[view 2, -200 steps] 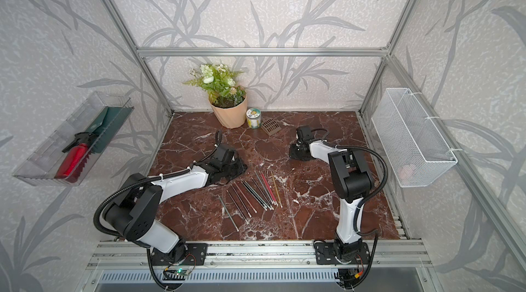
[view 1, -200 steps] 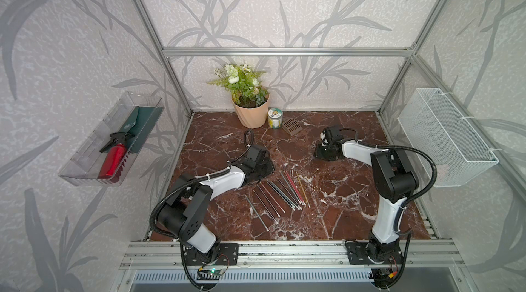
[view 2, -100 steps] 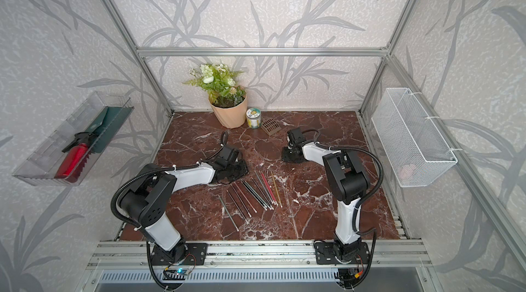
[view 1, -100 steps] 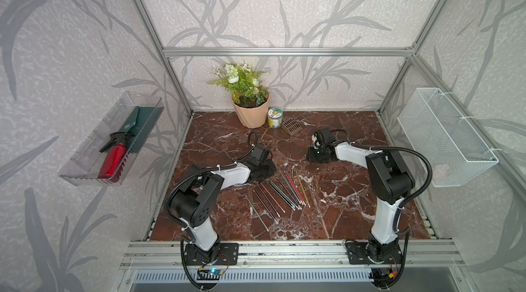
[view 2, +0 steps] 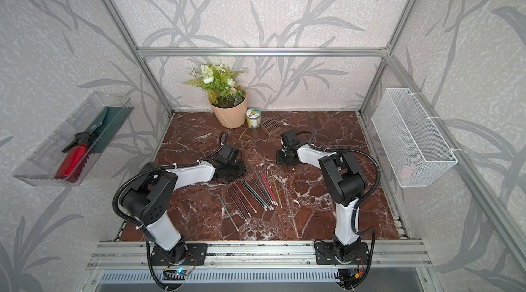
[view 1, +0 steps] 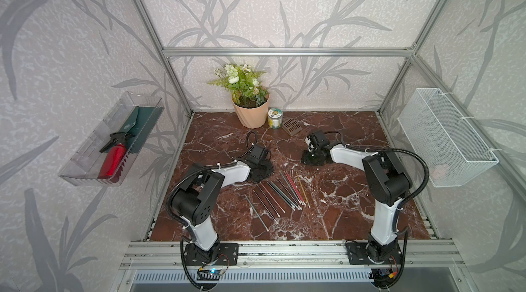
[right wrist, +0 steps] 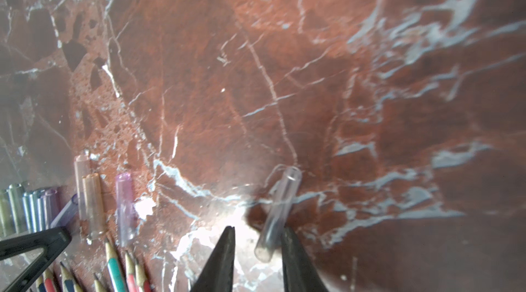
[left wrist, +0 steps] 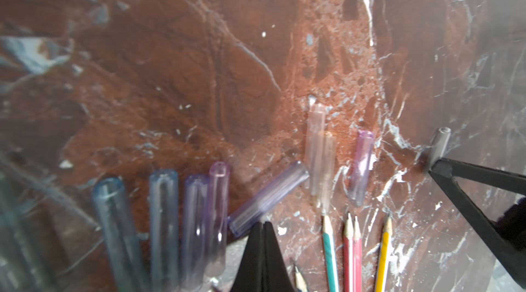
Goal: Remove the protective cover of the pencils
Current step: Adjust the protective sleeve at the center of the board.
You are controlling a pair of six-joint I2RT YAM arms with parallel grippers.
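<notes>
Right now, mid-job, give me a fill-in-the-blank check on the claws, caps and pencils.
1. The left claw is ___, gripping nothing.
2. A clear plastic cap lies between the right claw's ___ jaws.
3. Between the green-barrelled wooden pencil and the yellow-barrelled pencil lie two ___ pencils.
Missing: shut; open; red.

Looks bright, soft and even in both top views, sharp, with only faint shadows on the red-brown, white-veined marble tabletop (view 1: 341, 191). Turns hazy and soft in both wrist views: translucent blue-purple plastic caps (left wrist: 163, 219) out of focus, edges smeared, white glare on the marble.
</notes>
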